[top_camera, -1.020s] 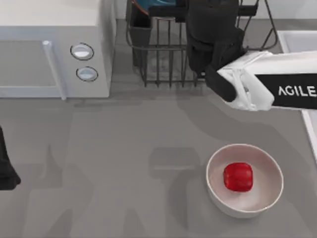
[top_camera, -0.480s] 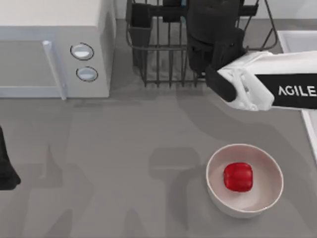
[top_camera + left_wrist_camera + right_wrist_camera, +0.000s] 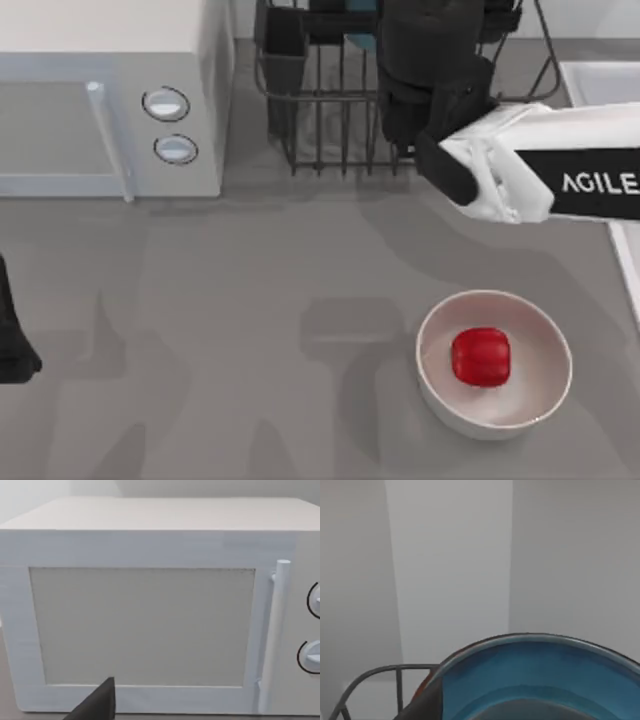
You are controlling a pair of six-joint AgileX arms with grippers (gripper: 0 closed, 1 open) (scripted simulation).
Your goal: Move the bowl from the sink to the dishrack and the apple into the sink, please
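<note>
— What do you see around the grey desk, biggest things first?

— You have the white microwave at the back left. Next to it is the dishrack, and the right arm reaches over it and hides part of it. The sink peeks in at the right edge. The white bowl sits in front, with the apple inside it.

— And the bowl?

— You can spot the bowl over the dishrack, just under the right arm's wrist camera.

— Is the gripper holding it?

— You cannot tell; you can see its rim at the finger, but not whether it is gripped. The left arm waits at the left edge.
</note>
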